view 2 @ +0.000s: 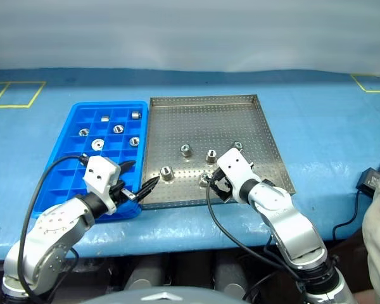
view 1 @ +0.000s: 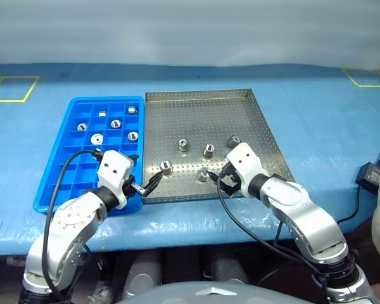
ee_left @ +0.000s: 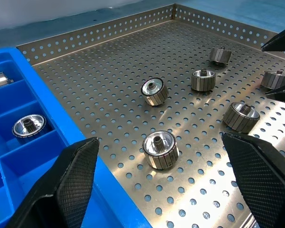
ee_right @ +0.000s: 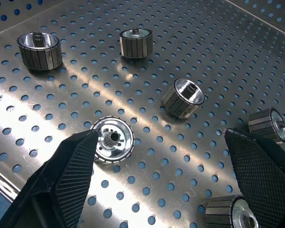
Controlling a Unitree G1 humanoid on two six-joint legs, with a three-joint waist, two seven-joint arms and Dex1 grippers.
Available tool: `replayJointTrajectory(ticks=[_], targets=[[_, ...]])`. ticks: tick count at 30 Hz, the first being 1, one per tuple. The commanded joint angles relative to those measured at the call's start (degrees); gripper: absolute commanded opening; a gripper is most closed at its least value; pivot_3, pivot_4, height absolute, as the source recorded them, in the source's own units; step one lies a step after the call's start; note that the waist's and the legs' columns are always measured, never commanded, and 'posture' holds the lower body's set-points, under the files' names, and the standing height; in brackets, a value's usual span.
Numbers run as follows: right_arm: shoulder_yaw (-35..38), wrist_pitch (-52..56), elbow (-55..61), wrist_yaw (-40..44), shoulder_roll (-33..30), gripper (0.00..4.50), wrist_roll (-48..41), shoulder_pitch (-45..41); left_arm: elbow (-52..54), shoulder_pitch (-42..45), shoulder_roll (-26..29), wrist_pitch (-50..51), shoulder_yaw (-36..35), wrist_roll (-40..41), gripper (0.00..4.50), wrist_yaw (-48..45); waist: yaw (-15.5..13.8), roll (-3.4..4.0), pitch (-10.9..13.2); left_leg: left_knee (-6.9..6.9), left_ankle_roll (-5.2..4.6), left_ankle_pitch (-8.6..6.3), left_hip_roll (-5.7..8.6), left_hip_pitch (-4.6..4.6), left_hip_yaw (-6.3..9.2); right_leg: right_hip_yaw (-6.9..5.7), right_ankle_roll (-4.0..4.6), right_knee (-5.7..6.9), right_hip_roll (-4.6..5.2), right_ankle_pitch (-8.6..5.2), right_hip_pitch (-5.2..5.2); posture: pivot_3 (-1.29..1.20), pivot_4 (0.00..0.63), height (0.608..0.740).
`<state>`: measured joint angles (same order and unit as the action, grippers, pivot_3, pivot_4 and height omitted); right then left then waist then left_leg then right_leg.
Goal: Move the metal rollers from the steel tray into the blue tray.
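Observation:
The steel tray [view 1: 202, 114] lies on the blue table with several metal rollers [view 1: 183, 144] loose on its perforated floor. To its left sits the blue tray [view 1: 107, 99], and several rollers [view 1: 116, 123] rest in its far compartments. My left gripper [view 1: 145, 172] hovers open over the steel tray's near-left corner. In the left wrist view one roller [ee_left: 159, 148] stands between its fingers [ee_left: 66, 185], untouched. My right gripper [view 1: 218, 176] is open low over the tray's near edge. A flat-lying roller [ee_right: 113, 139] sits close to one of its fingers [ee_right: 66, 175].
The steel tray has a low raised rim [ee_left: 99, 33] all round. A black power adapter [view 1: 371, 173] with a cable lies on the table at the right. Yellow tape marks [view 1: 12, 88] show at the table's far corners.

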<state>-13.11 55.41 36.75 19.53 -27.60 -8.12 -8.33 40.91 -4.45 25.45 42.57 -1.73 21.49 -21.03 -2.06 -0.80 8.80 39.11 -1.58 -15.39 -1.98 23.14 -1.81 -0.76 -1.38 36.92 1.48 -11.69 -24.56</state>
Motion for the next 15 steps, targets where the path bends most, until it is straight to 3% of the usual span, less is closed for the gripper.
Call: replayJointTrajectory(ticks=[1,7,15], targets=[[0.9,-1.32,1.93,-0.46,0.39,4.46,0.36,-0.42,-1.35,8.54,-2.55,3.08,-1.89,1.85,4.5,3.11,-0.23,-0.05,0.01,0.04,0.0,0.01,0.01,0.0,0.03,-0.02,-0.01,0.02,-0.01,0.0,0.02,0.07,0.15,0.74],[0.83,-2.13,1.28,-1.25,1.76,4.46,0.72,-0.5,-18.16,29.02,-7.24,6.94,2.24,-0.4,4.5,5.63,-0.03,-0.07,0.0,0.11,-0.06,0.05,0.43,0.0,0.08,0.02,-0.13,0.0,-0.02,0.08,0.11,0.06,0.15,0.74],[0.16,-2.44,2.27,-2.72,3.62,4.46,1.7,0.95,-46.39,41.28,-13.78,2.42,7.9,-5.43,4.5,3.35,1.17,-0.08,0.01,0.03,-0.15,-0.01,0.51,0.1,0.04,0.12,-0.42,-0.06,-0.02,0.26,-0.01,-0.01,0.15,0.74]])
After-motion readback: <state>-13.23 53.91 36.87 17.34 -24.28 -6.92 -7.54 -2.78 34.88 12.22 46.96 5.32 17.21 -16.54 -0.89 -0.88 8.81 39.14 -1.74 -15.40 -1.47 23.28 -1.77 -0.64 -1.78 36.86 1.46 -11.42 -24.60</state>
